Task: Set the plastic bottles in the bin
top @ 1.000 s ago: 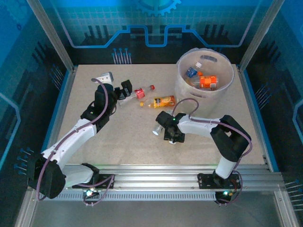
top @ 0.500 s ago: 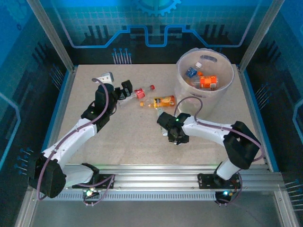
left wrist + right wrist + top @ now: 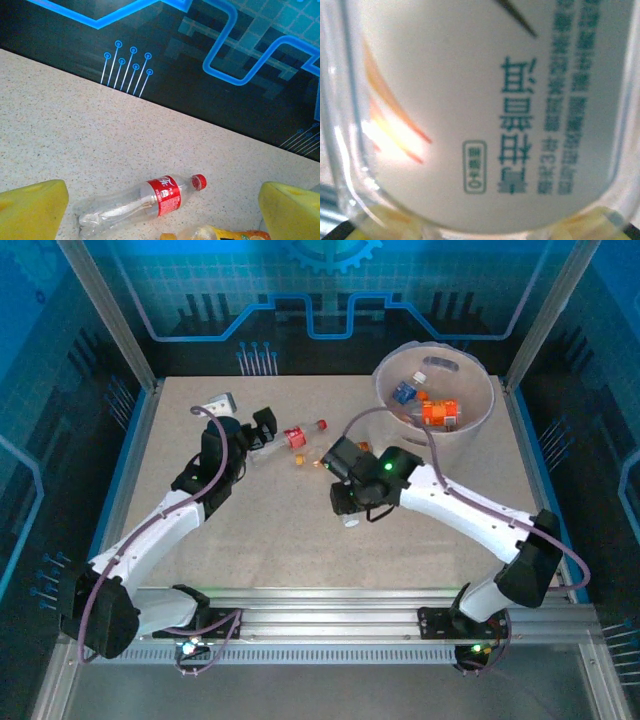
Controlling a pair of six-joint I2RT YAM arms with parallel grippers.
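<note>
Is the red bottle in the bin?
No, the red bottle lies on the table, left of the bin.

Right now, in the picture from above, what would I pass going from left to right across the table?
left gripper → red-label bottle → right gripper holding a white-label bottle → bin
</note>
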